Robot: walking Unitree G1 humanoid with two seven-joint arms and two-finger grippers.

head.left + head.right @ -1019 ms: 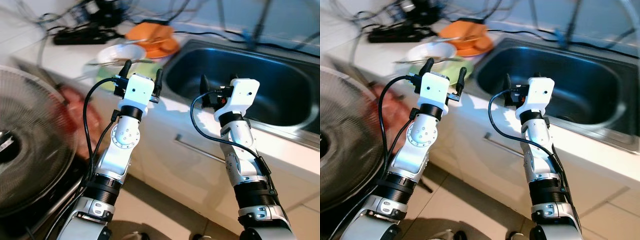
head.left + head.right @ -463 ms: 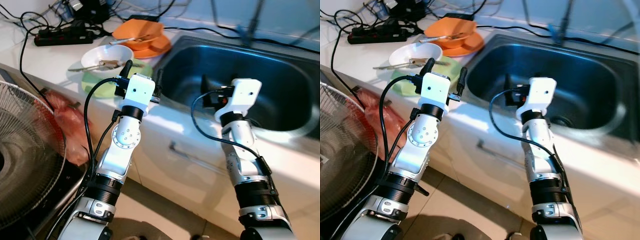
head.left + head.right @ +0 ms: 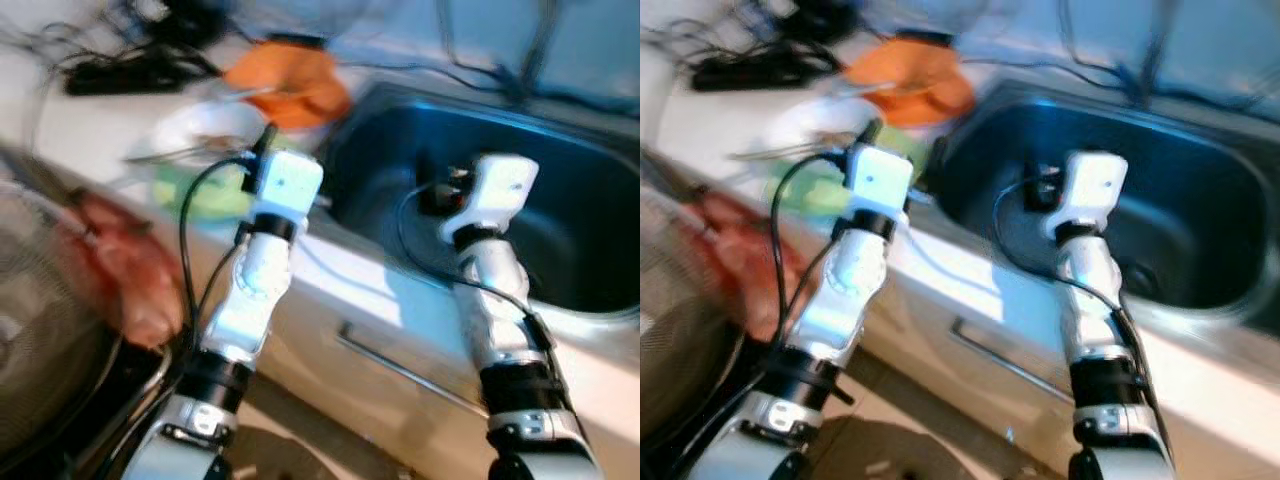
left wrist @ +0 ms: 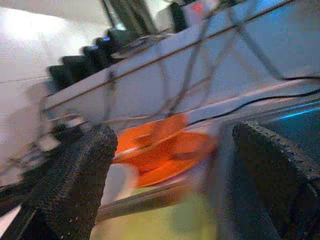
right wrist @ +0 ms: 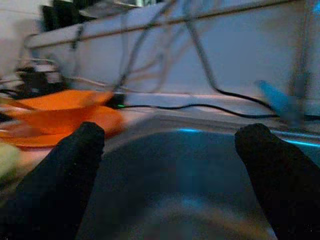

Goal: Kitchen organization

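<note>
My left gripper (image 3: 298, 148) is open and empty, raised over the counter edge between a green plate (image 3: 205, 190) and the steel sink (image 3: 570, 215). In the left wrist view its fingers (image 4: 75, 185) frame an orange bowl on an orange plate (image 4: 160, 150) further back. A white bowl (image 3: 200, 128) with utensils sits beside the green plate. My right gripper (image 3: 447, 170) is open and empty, held above the sink's near rim. The right wrist view looks between its fingertips (image 5: 275, 170) into the empty basin (image 5: 185, 175). The picture is blurred.
A black power strip (image 3: 130, 75) and several cables run along the back of the counter. A red plastic bag (image 3: 125, 270) hangs by the counter's left end, with a fan grille (image 3: 40, 330) below it. A drawer handle (image 3: 400, 365) runs across the cabinet front.
The whole view has shifted a little and turned blurry, so the camera is moving. Both arms hold the same raised pose, and both grippers stay open.
</note>
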